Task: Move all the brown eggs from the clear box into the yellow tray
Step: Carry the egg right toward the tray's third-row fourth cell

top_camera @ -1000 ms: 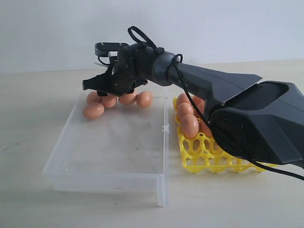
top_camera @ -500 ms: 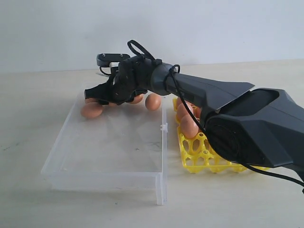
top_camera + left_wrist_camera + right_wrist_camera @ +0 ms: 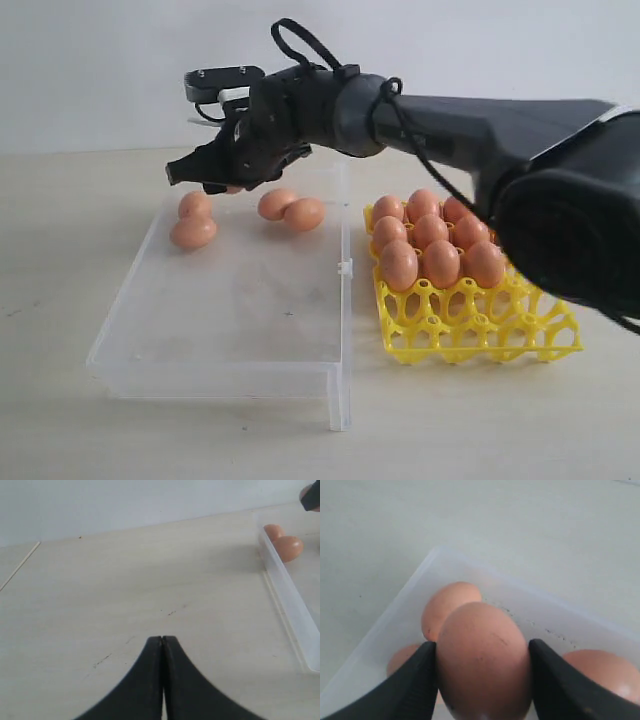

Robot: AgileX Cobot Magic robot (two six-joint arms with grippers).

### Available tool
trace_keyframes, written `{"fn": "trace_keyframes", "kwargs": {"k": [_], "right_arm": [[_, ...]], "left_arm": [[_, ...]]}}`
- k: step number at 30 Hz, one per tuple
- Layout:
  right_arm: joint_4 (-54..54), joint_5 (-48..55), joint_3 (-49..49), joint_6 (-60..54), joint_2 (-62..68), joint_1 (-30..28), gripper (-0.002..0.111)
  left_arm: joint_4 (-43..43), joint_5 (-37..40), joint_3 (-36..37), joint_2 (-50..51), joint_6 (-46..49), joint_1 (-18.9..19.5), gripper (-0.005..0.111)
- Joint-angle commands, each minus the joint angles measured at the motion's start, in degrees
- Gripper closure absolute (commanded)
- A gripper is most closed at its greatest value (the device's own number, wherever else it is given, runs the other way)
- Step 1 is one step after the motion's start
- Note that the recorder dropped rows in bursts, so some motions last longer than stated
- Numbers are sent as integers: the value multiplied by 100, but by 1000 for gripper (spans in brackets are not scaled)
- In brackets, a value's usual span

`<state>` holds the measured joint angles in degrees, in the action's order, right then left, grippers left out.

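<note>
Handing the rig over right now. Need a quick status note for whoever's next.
Right gripper: shut on a brown egg, held above the far end of the clear box.
Left gripper: shut, empty, over bare table beside the box.
Done: nine eggs visible in the yellow tray.
Left: seat the held egg in a free front cup, then move the four eggs lying in the box.

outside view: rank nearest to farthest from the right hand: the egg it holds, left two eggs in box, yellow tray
1. held egg, inside the right hand
2. left two eggs, just below it
3. yellow tray, far right
</note>
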<state>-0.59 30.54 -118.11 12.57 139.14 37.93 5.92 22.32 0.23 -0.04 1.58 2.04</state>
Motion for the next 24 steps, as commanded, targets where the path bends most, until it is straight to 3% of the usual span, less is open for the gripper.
{"fn": "trace_keyframes", "kwargs": {"k": [1,5,10,15,24], "right_arm": [[-64,-1385,2125,-86,-1334,5,108],[150,-3536,5241,-82,-3213,-210,108],[979,-4216,7067,-871,-4634,-808,108],[1240,-4114,7709,-1402,-5047,-1620,108],[900,-2684,7398,-1312,-4670,-2796,108]], "left_arm": [[-14,-52,-23,4,-27,-34,107],[-14,-52,-23,4,-27,-34,107],[-14,-52,-23,4,-27,-34,107],[-14,-52,-23,4,-27,-34,107],[-14,-52,-23,4,-27,-34,107]]}}
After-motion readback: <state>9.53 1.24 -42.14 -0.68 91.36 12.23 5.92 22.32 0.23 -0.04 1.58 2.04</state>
